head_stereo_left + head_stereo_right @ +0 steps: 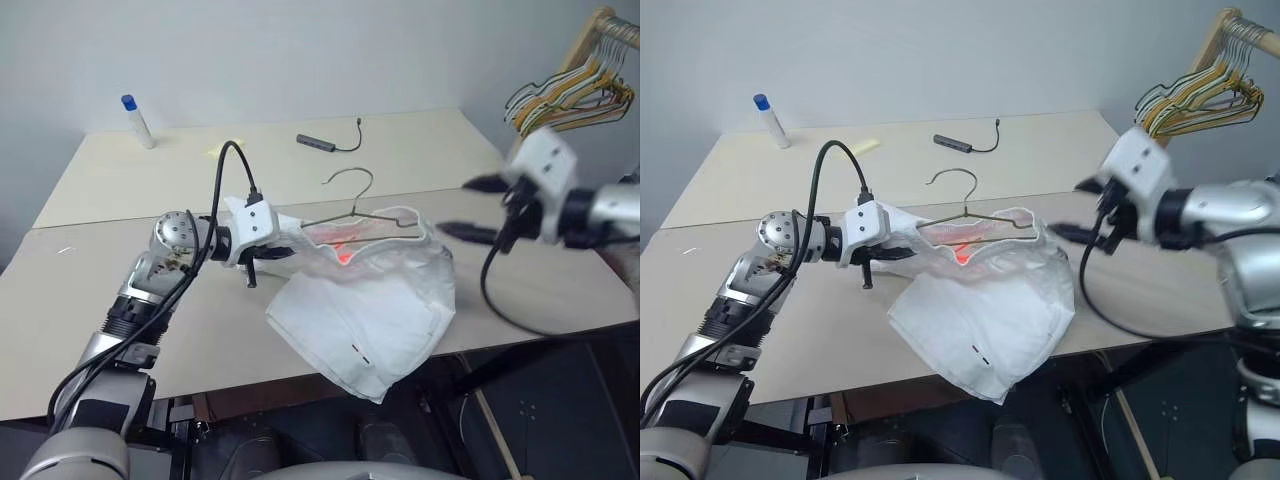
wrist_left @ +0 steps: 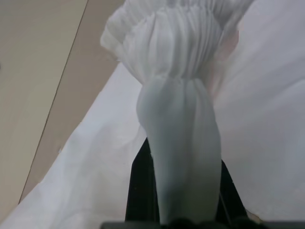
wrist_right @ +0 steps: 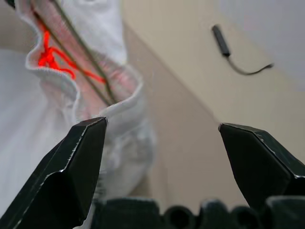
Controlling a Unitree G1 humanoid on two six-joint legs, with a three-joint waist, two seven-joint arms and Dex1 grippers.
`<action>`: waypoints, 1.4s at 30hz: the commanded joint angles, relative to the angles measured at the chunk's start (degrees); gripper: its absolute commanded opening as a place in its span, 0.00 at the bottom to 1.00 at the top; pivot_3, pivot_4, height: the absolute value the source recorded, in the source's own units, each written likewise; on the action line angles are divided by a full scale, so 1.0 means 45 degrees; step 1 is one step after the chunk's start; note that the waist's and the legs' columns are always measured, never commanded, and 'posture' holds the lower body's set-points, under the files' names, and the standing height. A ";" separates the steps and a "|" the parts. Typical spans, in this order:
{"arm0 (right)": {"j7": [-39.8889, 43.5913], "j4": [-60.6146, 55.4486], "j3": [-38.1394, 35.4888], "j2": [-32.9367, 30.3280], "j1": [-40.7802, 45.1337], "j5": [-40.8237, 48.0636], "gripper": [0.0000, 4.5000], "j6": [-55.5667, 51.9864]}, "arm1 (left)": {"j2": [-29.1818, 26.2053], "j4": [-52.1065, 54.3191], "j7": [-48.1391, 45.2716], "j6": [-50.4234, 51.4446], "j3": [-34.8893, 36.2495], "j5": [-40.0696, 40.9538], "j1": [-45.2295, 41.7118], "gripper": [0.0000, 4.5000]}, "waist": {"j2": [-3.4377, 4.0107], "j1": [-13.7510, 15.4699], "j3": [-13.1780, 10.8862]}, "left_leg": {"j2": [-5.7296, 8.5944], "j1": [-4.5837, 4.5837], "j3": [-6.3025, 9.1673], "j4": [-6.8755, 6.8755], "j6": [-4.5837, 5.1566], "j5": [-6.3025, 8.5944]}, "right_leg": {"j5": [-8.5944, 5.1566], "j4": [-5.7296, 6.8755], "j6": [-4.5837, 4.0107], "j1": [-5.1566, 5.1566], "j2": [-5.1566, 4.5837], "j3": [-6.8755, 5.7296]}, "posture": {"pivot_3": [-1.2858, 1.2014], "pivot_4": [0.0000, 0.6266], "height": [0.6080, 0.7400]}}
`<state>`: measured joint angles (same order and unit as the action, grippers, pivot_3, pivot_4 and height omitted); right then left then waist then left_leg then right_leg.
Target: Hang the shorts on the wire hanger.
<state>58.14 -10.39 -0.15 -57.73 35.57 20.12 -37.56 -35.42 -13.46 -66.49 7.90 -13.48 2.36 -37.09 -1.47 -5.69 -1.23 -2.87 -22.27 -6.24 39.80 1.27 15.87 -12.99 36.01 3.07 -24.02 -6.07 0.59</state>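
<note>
1 tool (image 1: 262, 250) pinching shorts (image 1: 370, 310)

So the shorts (image 1: 365, 300) sit on the near part of the table (image 1: 120, 300), drooping over its front edge; the wire hanger (image 1: 352, 205) runs into the open waistband, hook sticking out behind toward the far side; left gripper (image 1: 262, 255) is at the left end of the waistband, pinching a bunch of it; right gripper (image 1: 478, 208) hangs just right of the shorts, above the table, not touching them; behind on the table lies a small adapter with cable (image 1: 328, 141), a bottle (image 1: 137, 121) stands far left; a rack of hangers (image 1: 575, 90) is far right.
</note>
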 commanded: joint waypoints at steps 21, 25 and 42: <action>0.3276 0.4327 0.4777 0.2695 0.2698 -0.4440 0.09 0.3806 | 0.0453 0.0189 -0.0157 -0.0524 0.0075 0.0118 -0.0626 0.00 | 0.0010 0.0018 -0.0003 | 0.0007 -0.0023 -0.0012 0.0030 -0.0006 -0.0004 | 0.0004 0.0024 0.0004 -0.0020 -0.0009 0.0006 | 0.48 0.00 1.00; 0.3332 0.4232 0.4558 0.2656 0.2548 -0.4482 0.01 0.3565 | 0.0555 -0.0021 -0.0247 -0.0716 0.0061 0.0138 -0.0778 0.00 | 0.0010 0.0010 -0.0003 | 0.0007 -0.0024 -0.0012 0.0030 -0.0007 -0.0005 | 0.0004 0.0024 0.0005 -0.0021 -0.0009 0.0005 | 0.48 0.00 1.00; 0.2501 -0.0056 0.0376 0.0333 -0.2430 -0.1200 0.01 -0.2426 | 0.1342 -0.1795 0.0612 -0.1056 0.3265 0.2948 -0.2196 0.94 | 0.0009 -0.0020 -0.0001 | 0.0007 -0.0017 -0.0007 0.0038 -0.0003 -0.0002 | 0.0004 0.0020 0.0005 -0.0008 -0.0013 0.0003 | 0.46 0.00 1.00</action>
<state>71.10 -7.98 5.93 -55.19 25.13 12.72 -45.57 -29.87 -22.06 -66.07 4.85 -1.17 13.95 -45.25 -1.43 -5.78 -1.23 -2.83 -22.35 -6.27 39.97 1.25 15.86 -12.98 36.09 3.09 -24.04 -6.12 0.60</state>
